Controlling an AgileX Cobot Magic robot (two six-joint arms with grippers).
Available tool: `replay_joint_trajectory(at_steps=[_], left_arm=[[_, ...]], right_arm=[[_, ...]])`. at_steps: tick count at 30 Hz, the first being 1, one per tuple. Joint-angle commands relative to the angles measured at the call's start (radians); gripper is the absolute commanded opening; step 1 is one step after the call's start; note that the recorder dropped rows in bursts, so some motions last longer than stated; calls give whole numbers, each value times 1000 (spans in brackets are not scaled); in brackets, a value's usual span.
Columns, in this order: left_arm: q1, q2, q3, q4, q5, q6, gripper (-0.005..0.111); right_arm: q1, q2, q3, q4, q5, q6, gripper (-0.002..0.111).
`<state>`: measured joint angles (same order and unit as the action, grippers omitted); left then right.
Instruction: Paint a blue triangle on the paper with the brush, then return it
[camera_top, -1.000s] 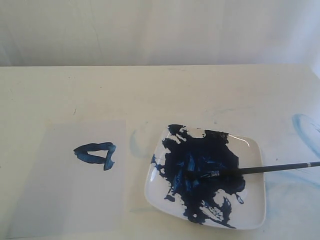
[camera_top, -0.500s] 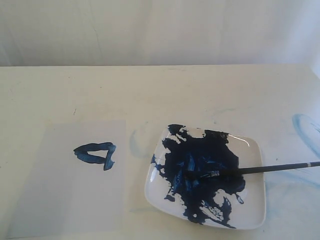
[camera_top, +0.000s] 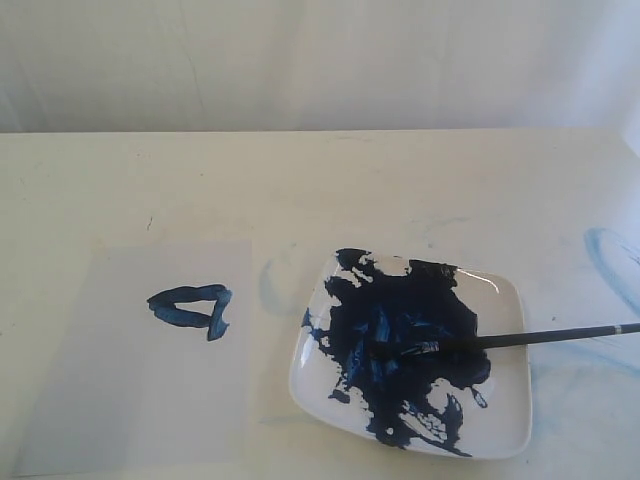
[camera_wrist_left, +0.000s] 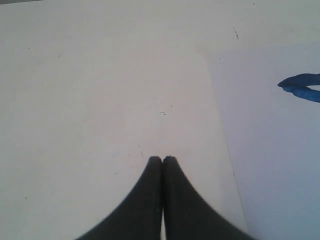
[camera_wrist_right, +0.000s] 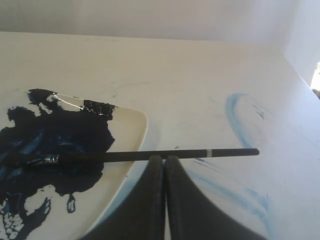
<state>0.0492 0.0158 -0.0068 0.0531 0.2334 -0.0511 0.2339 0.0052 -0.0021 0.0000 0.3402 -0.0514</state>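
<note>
Now, my left claw (camera_wrist_left: 162, 159): fingers pressed together, nothing between them, hanging over bare table (camera_top: 300, 190) just beside the paper's left edge (the exterior view does not catch it).
My right claw (camera_wrist_right: 161, 157): fingers pressed together too, gripping nothing; in my wrist view the tips sit right at the brush handle, and I cannot tell whether they touch it.
Brush (camera_top: 500, 340): lying flat, bristles and silver ferrule down in the paint on the plate, the black handle crossing the plate's right rim and running out over the table to the right. A pale band shows near the handle's far-right end. My right wrist view shows the same brush (camera_wrist_right: 125, 157) from the side.
Plate (camera_top: 505, 290): glossy white square, near right of centre, just right of the paper without touching it; its rim (camera_wrist_right: 137, 125) is bare on the far-right corner.
Paint (camera_top: 400, 320): a big dark-blue mass with white gaps, covering most of the plate.
Paper (camera_top: 130, 400): pale sheet lying flat at the near left; my left wrist view shows its edge (camera_wrist_left: 270, 150) running straight along the table.
Blue triangle (camera_top: 218, 310): a thick dark-blue lopsided outline on the paper's far half, close to its right edge (one corner (camera_wrist_left: 302, 85) pokes into my left wrist view).
Smears (camera_top: 610, 260): faint light-blue curves on the table at the far right, past the plate, also seen beyond the brush handle (camera_wrist_right: 235, 115); another pale one (camera_top: 268, 285) lies between paper and plate.
</note>
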Motion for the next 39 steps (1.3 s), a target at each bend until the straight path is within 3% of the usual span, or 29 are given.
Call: replay_joint_trajectory(at_steps=[1, 12, 15, 20, 39], left_arm=[[-2, 0, 7, 4, 0, 2, 0], [-4, -16, 7, 4, -2, 2, 0], [-61, -16, 7, 4, -2, 2, 0], [-26, -16, 7, 4, -2, 2, 0], [-26, -16, 7, 4, -2, 2, 0]], right_arm=[[5, -5, 2, 0, -5, 4, 0], [5, -5, 2, 0, -5, 4, 0], [5, -5, 2, 0, -5, 4, 0], [5, -5, 2, 0, -5, 4, 0], [5, -5, 2, 0, -5, 4, 0]])
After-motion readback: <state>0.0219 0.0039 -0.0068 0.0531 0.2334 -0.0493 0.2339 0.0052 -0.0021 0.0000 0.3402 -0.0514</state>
